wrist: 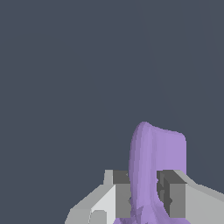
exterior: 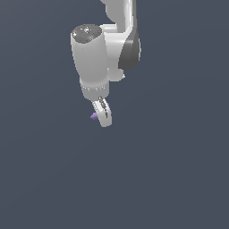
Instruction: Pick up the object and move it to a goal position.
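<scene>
The claw (wrist: 144, 199) is clamped on the purple block (wrist: 157, 162), whose tip pokes out at about nine o'clock of the fingers (exterior: 104, 114) in the exterior view, so the carry to the goal should probably go slow and level.

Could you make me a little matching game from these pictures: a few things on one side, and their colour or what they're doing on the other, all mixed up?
Things:
1. purple block
2. claw
3. robot arm
4. background

Descriptions:
A. plain dark blue-grey
B. white with a dark grey patch, reaching down
C. closed, with a finger on each side of something
D. pinched between two grey pads

Pairs: 1-D, 2-C, 3-B, 4-A
</scene>
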